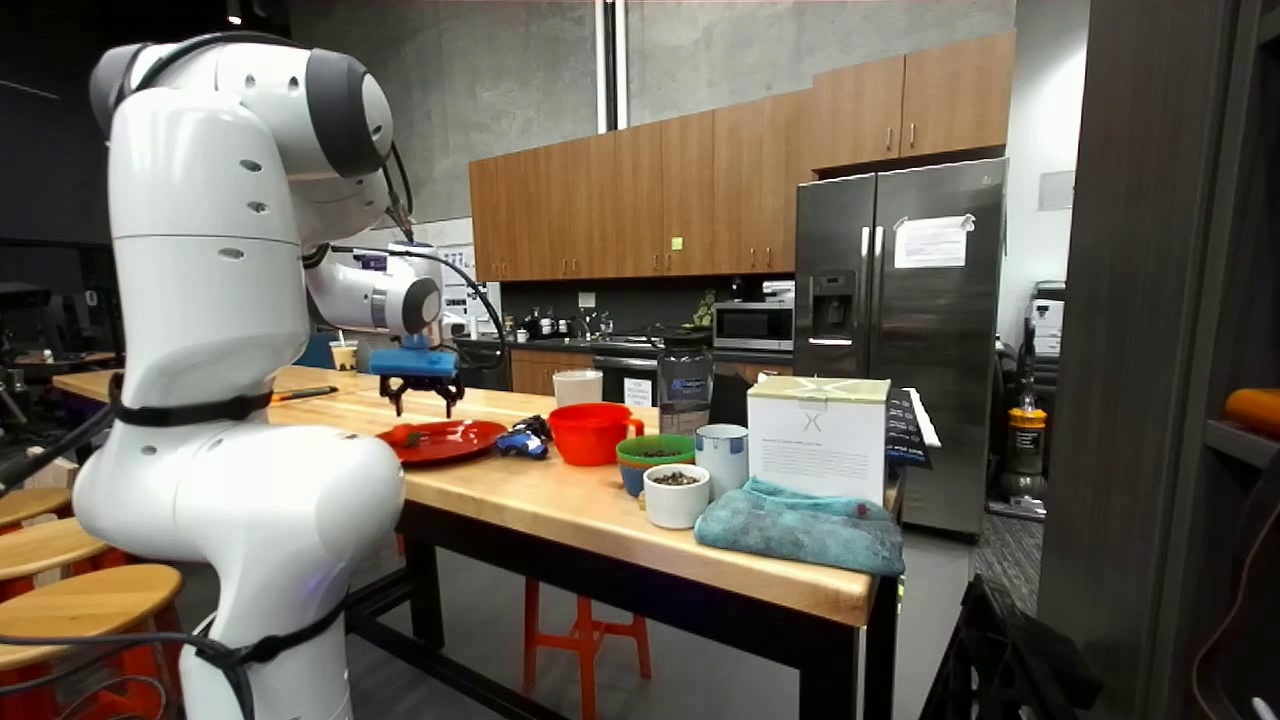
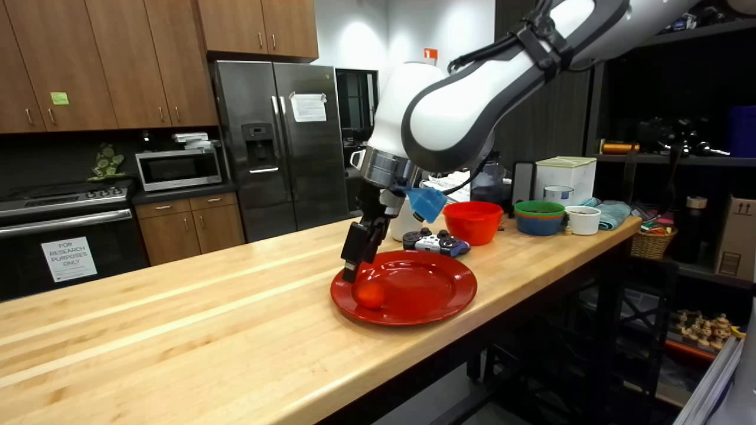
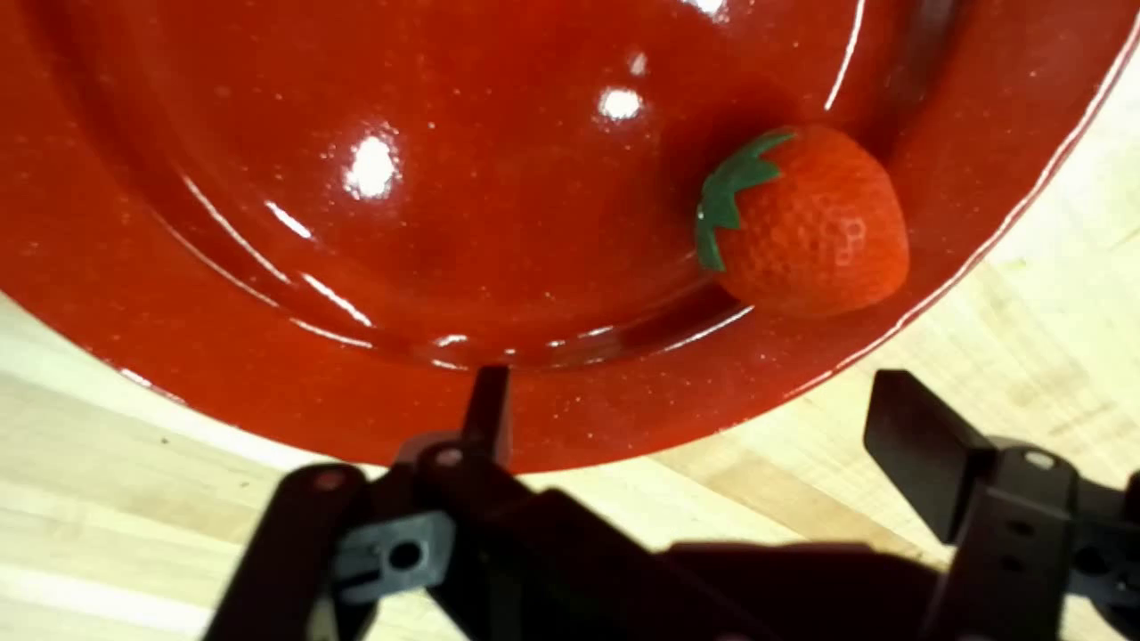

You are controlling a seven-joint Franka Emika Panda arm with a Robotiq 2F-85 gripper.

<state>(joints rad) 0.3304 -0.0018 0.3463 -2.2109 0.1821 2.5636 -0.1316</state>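
Observation:
My gripper (image 3: 699,418) is open, with nothing between its dark fingers, above the edge of a glossy red plate (image 3: 427,223). In the wrist view the left finger overlaps the plate's rim and the right finger lies over bare wood. A red strawberry with green leaves (image 3: 815,227) rests on the plate near its rim, apart from the fingers. In an exterior view the gripper (image 2: 354,268) hangs over the side of the plate (image 2: 425,295), close above the strawberry (image 2: 370,294). In an exterior view both fingers of the gripper (image 1: 424,405) hang spread above the plate (image 1: 455,440).
On the wooden table (image 2: 177,336) beside the plate lie a game controller (image 2: 437,242) and a red bowl (image 2: 474,221). Further along stand stacked coloured bowls (image 2: 538,218), a white cup (image 2: 583,220), a mug (image 1: 722,455), a dark pitcher (image 1: 686,385), a white box (image 1: 815,440) and a teal cloth (image 1: 800,530).

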